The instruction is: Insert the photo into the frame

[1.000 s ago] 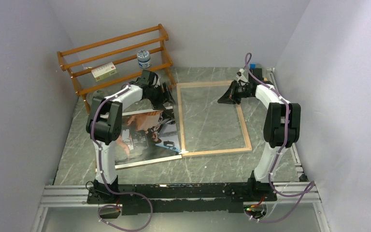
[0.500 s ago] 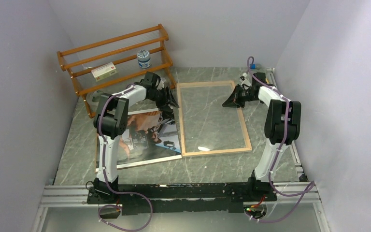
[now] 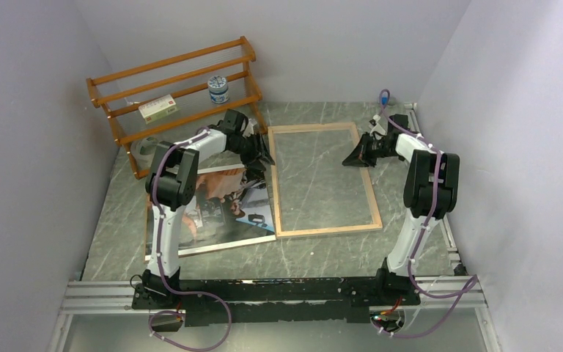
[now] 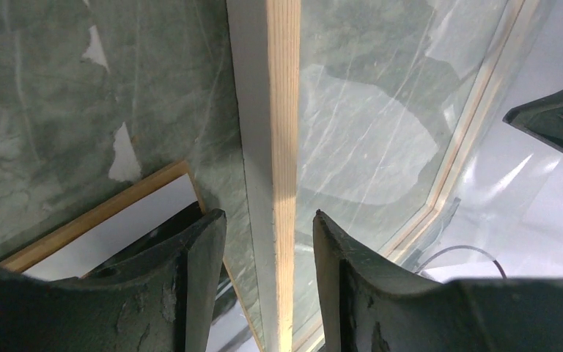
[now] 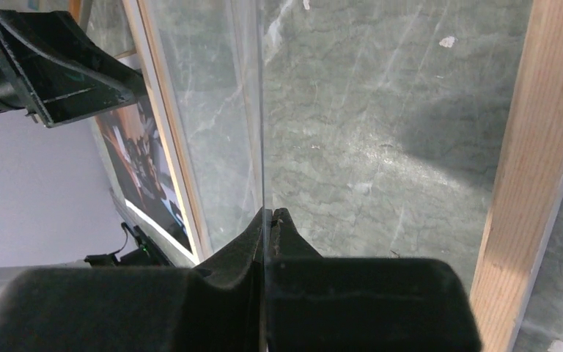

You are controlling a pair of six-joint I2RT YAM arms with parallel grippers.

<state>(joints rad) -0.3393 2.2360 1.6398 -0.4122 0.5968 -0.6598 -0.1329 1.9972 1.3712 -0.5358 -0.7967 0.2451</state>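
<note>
Jaws on the left stand apart, one finger [image 4: 190, 286] on each side of the frame's [image 3: 330, 230] left rail near its far end. In the left wrist view, a strip of green bench [image 3: 322, 253] shows between the rail and one finger and a strip of glass between the rail and the other, so the jaws straddle the rail without clamping it.

Right jaws are pressed together, fingers [image 5: 242, 249] tip to tip, low over the bench at the clear pane's edge, just inside the far end of the right rail. A thin straight line, like the edge of a clear sheet, runs right up to the seam between the tips. Whether anything is pinched there cannot be told.

The frame lies flat mid-bench, pale wood side up, its long rails running away from the arms. The photo [image 3: 220, 213] lies flat just to its left, outside the frame, picture side up on a brown sheet [image 4: 95, 216]. Its right edge is close beside the left rail, and the left arm [image 3: 190, 143] reaches across its far part.

At the far left corner stands a wooden rack [image 3: 172, 62] holding a jar [image 3: 218, 89] and a small box [image 3: 157, 108].
</note>
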